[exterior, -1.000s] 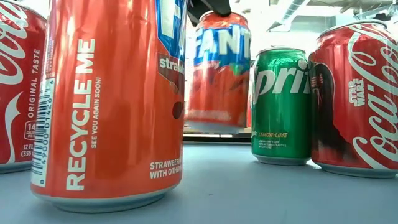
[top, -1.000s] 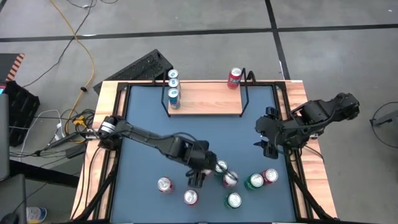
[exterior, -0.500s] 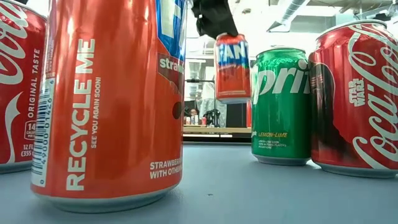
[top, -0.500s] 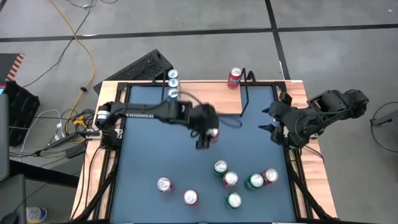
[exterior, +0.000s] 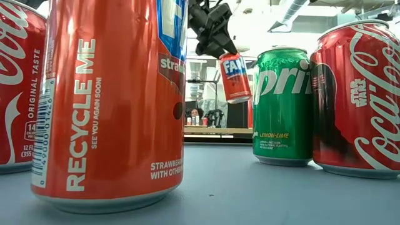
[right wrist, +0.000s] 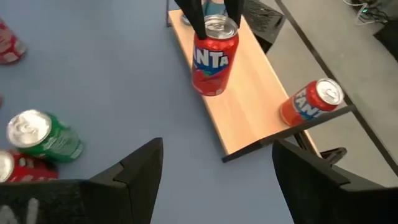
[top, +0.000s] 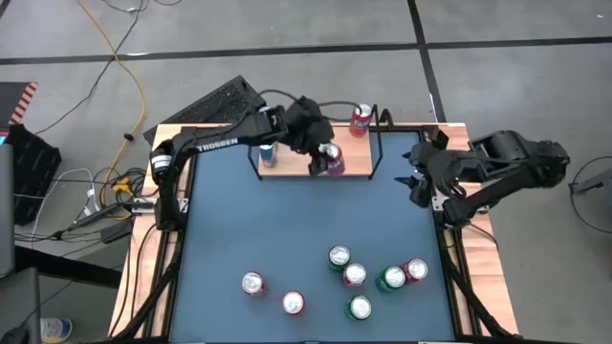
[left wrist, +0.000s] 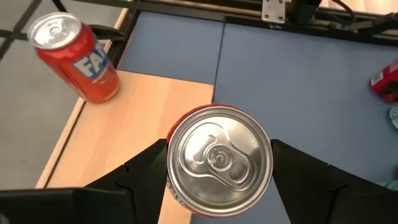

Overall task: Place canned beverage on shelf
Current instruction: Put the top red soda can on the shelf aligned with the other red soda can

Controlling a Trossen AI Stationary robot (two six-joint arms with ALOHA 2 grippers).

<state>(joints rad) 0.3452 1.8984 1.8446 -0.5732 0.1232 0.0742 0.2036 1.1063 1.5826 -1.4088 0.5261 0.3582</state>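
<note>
My left gripper (top: 323, 153) is shut on a red Fanta can (top: 334, 159) and holds it above the light-wood shelf (top: 296, 164) at the table's far edge. On the shelf, another red Fanta can (left wrist: 78, 59) stands by the right wire frame, and a blue can (top: 268, 153) stands at the left end. My right gripper (right wrist: 221, 168) is open with nothing between its fingers. It hangs at the table's right edge (top: 418, 179), pointing at the shelf. My left gripper pinches the can's side wall just under the top rim (left wrist: 177, 186) between its two fingers, one finger (left wrist: 146, 171) on each side. The fingers slant down from above. The can (exterior: 235, 78) hangs below them, tilted and clear of the shelf board.
Several cans stand on the blue table top near its front edge, among them green Sprite cans (top: 392, 278) and red ones (top: 253, 283). The black wire frame (top: 378, 143) rises at the shelf's right end. A keyboard (top: 225, 100) lies on the floor beyond the table.
My left gripper has carried the Fanta can from the group of cans at the front up and toward the far edge. It now hangs over the shelf, and the can has tipped from upright to tilted. My right gripper has moved up and toward the far edge.
</note>
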